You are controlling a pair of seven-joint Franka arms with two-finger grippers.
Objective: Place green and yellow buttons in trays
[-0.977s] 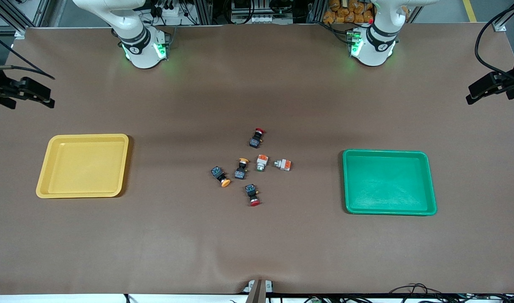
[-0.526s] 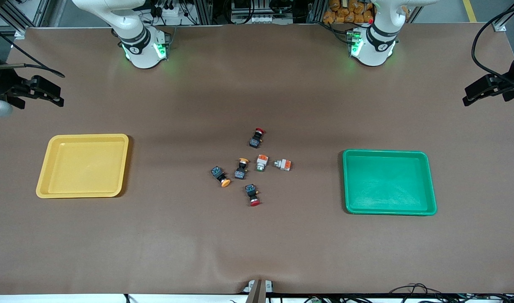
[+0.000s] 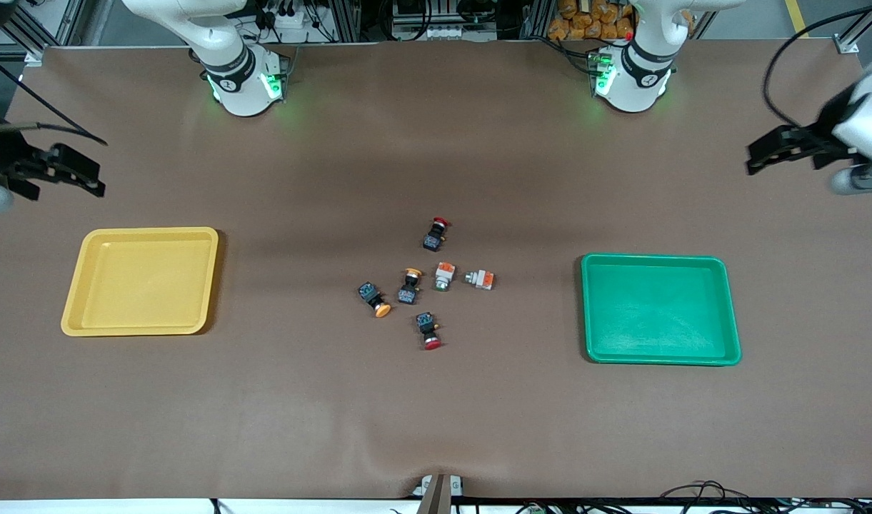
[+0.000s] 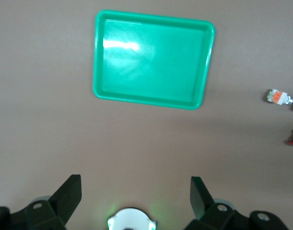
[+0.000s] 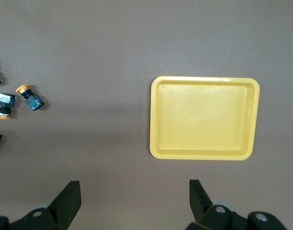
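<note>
Two yellow-capped black buttons (image 3: 376,300) (image 3: 409,285) and two white-and-orange buttons with greenish tips (image 3: 444,275) (image 3: 480,279) lie clustered mid-table. The yellow tray (image 3: 139,282) lies toward the right arm's end and the green tray (image 3: 660,310) toward the left arm's end; both are empty. My left gripper (image 3: 764,153) is open, high over the table's left-arm end. Its wrist view shows the green tray (image 4: 153,60) and one white-and-orange button (image 4: 278,97). My right gripper (image 3: 86,178) is open, high above the table near the yellow tray (image 5: 204,117). Its wrist view shows both yellow-capped buttons (image 5: 30,98) (image 5: 5,105).
Two red-capped black switches lie in the cluster: one (image 3: 436,233) farther from the front camera than the others, one (image 3: 428,331) nearer. The arm bases (image 3: 243,78) (image 3: 632,75) stand along the table's edge at the top of the front view. The table is covered in brown matting.
My left gripper has moved inward from the table's end toward the middle. My right gripper has shifted slightly inward. The buttons and trays have not moved.
</note>
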